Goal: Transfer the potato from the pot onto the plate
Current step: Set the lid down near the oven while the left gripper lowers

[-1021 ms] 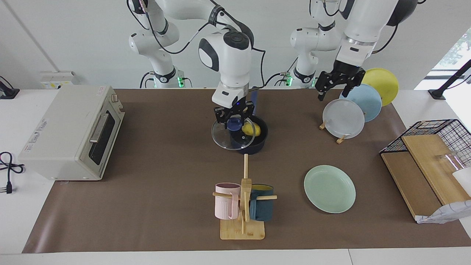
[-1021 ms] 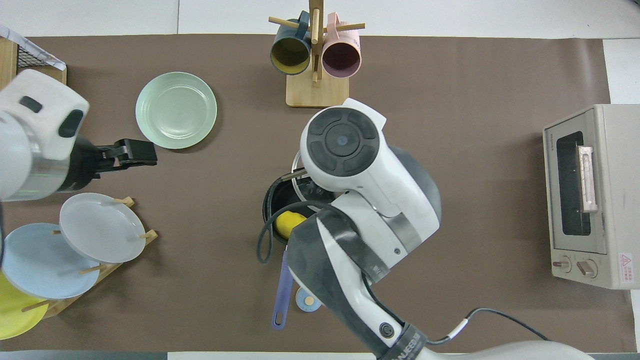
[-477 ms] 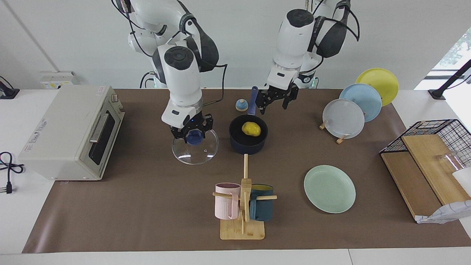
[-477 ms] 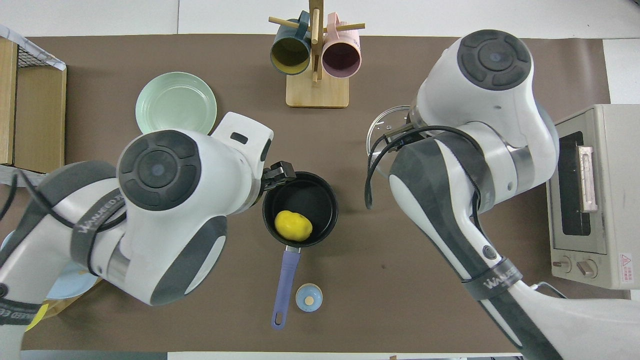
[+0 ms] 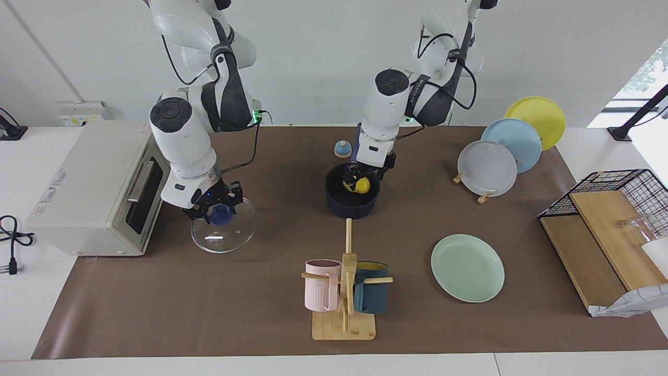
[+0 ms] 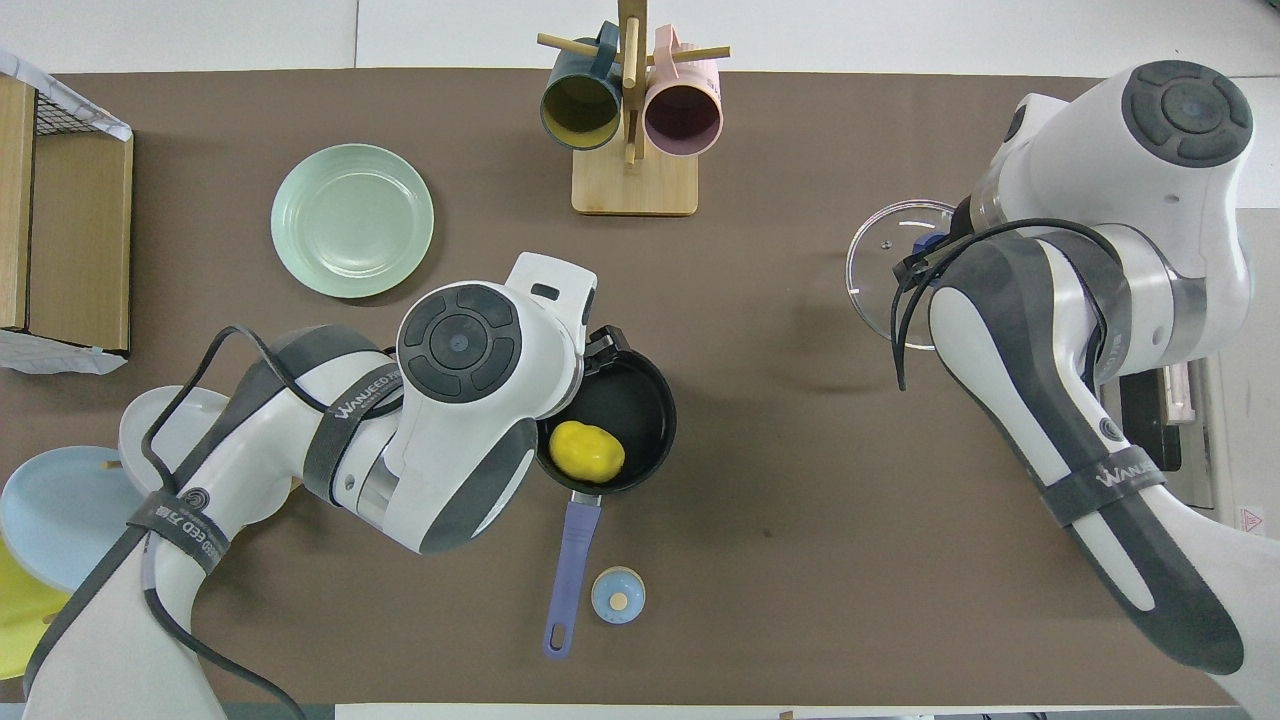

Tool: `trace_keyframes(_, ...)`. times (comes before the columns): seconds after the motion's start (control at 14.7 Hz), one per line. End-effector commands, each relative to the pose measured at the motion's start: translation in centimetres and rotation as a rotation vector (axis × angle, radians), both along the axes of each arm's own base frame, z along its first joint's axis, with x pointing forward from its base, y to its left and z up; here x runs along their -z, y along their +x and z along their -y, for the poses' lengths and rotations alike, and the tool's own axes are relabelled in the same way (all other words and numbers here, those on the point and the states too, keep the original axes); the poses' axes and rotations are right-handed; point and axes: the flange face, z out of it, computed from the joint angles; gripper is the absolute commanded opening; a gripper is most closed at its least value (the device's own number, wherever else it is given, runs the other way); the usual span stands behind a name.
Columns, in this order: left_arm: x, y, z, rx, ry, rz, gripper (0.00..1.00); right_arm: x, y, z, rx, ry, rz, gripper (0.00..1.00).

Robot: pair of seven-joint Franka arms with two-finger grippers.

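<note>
Down goes the left gripper [image 5: 358,176] toward the pot [image 5: 352,201], fingers spread wide for the potato [image 5: 357,184], which sits on the pot's floor. Over by the toaster oven [image 5: 99,188], the right gripper [image 5: 216,208] is clamped shut on the glass lid's [image 5: 223,232] knob, low over the bench [image 5: 261,313]. Risk now: that glossy, lumpy potato could squirt out of a shallow pinch. The plate [image 5: 467,267] waits toward the left arm's end, path open; the mug rack [image 5: 344,292] stands beside that route.
</note>
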Motion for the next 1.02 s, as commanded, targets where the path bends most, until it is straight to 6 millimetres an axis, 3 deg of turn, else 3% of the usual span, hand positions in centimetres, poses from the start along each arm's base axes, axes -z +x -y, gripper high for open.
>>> trace_keyframes(0.0,1.6,-0.1,0.7,-0.068,-0.027,0.010,1.00,2.0,-1.8,2.9,-0.031,0.018,0.044,0.53)
trace_keyframes(0.27,4.7,-1.2,1.1,-0.083,-0.002,-0.025,1.00,4.6,-1.4,5.7,0.012,0.019,0.031,0.53)
trace_keyframes(0.61,6.2,-1.2,1.4,-0.112,0.007,-0.042,1.00,7.3,-1.6,7.6,0.028,0.020,0.012,0.54)
trace_keyframes(0.75,6.9,-2.1,2.3,-0.104,0.018,-0.056,1.00,8.6,-2.0,8.4,0.022,0.020,0.012,0.54)
trace_keyframes(0.95,7.3,-2.6,2.5,-0.096,0.037,-0.076,1.00,8.8,-1.9,8.4,0.022,0.020,0.014,0.54)
